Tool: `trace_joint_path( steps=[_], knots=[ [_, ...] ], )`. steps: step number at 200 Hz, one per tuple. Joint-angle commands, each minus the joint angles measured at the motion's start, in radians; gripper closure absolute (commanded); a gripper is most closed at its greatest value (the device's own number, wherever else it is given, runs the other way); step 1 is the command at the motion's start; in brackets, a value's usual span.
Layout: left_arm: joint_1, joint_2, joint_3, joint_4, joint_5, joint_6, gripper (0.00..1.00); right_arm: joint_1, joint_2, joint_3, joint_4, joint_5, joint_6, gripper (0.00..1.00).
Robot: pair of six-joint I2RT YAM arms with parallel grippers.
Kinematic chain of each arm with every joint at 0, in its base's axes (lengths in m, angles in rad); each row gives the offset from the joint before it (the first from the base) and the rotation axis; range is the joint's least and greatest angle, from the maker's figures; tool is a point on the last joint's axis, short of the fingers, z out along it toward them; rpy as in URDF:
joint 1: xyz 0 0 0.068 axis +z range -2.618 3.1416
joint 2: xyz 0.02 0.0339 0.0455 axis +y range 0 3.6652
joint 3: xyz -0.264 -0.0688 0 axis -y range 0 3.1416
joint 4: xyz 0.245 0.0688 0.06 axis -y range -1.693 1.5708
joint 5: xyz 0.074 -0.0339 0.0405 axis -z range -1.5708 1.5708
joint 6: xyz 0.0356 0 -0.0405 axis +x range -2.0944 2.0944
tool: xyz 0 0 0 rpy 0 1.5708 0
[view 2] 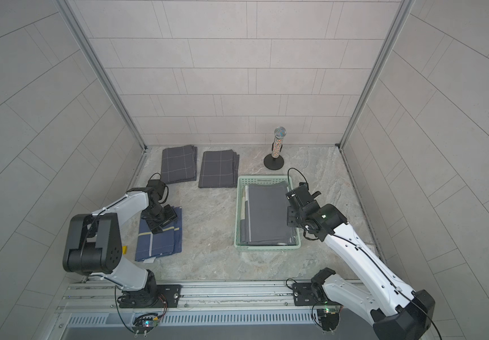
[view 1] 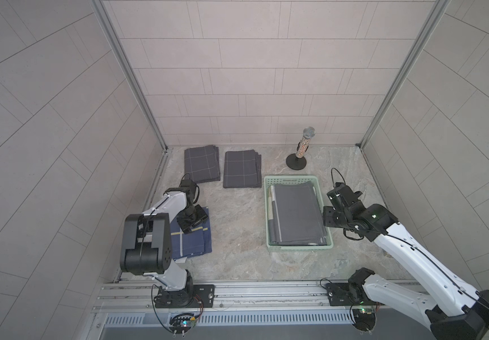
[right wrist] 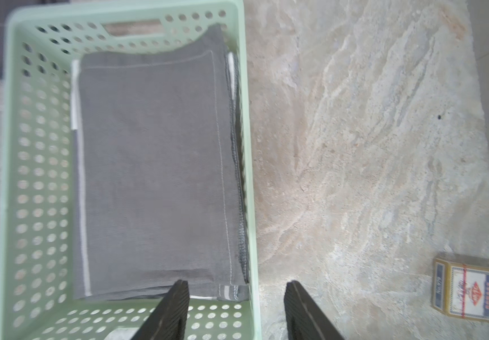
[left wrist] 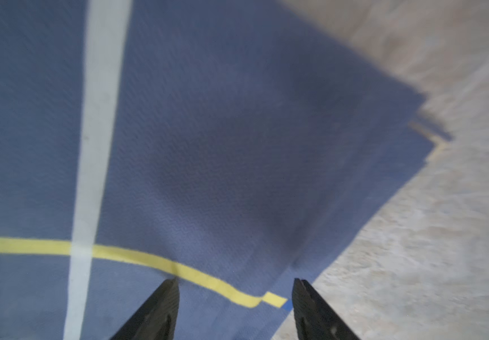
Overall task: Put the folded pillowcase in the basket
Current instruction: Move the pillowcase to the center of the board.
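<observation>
folded grey pillowcase lies flat inside the mint-green basket, covering most of its floor, with striped edges of more cloth showing beneath it. right gripper hangs over the basket's side wall with its jaws well apart and nothing between them; one finger is above the cloth's end, the other outside the rim over the table. left gripper sits low over a folded blue pillowcase lying on the table well apart from the basket. its jaws are also spread and empty, one fingertip at the cloth by the yellow stripe, the other just past the edge. handling, as judged: the blue piece is light, soft and limp, several layers thick. lifted by a single layer it would likely sag and fall open. the best hold looks like a pinch across the whole stacked edge, all layers between the jaws, then a low carry to the basket.
</observation>
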Motion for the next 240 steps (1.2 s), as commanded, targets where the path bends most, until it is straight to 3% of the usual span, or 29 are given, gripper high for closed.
trace_joint_path(
  steps=[1,38,82,104,124,146,165,203,240],
  knots=[
    [-0.028,0.001,-0.024,-0.003,0.020,-0.014,0.33,0.002,-0.067,-0.015,0.001,-0.032,-0.009,0.40],
    [-0.156,0.080,-0.010,0.003,0.017,-0.006,0.33,0.002,-0.089,-0.056,0.041,-0.087,0.013,0.39],
    [-0.283,0.156,-0.035,0.136,0.104,-0.090,0.34,0.003,-0.124,-0.066,0.045,-0.110,0.020,0.39],
    [-0.310,0.121,-0.100,0.326,0.186,-0.274,0.36,0.004,-0.133,-0.077,0.051,-0.126,0.024,0.39],
    [-0.341,0.080,-0.150,0.494,0.182,-0.453,0.38,0.006,-0.136,-0.086,0.065,-0.146,0.035,0.39],
    [-0.392,0.059,-0.130,0.548,0.120,-0.577,0.39,0.017,-0.146,-0.085,0.072,-0.144,0.053,0.39],
    [-0.427,0.060,-0.079,0.535,0.092,-0.603,0.39,0.040,-0.145,-0.077,0.077,-0.139,0.066,0.38],
    [-0.435,-0.016,-0.055,0.447,0.067,-0.564,0.39,0.180,-0.089,-0.032,0.098,-0.067,0.090,0.36],
    [-0.429,-0.185,-0.041,0.358,0.062,-0.494,0.28,0.410,0.093,0.075,0.162,0.029,0.107,0.36]
  ],
)
